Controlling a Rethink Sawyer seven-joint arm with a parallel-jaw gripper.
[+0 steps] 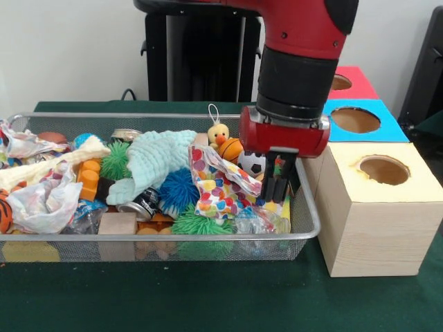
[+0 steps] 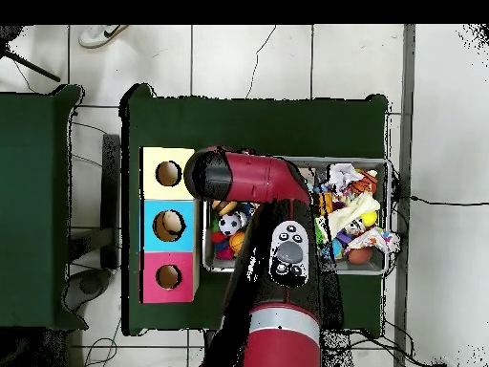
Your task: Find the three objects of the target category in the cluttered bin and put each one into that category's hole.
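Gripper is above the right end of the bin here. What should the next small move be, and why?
Probably lift and travel toward the bin's left end. The gripper hovers above the things in the right end, near a soccer ball and clear wrap, while the printed plastic bags lie crumpled at the left end, untouched. Whether it is open is unclear.

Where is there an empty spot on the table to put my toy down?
The green table is bare in front of the bin, along its near rim, and in front of the yellow box. Inside the bin it is crowded everywhere: cloths, balls and plastic bags fill it, and the claw hangs at its right end.
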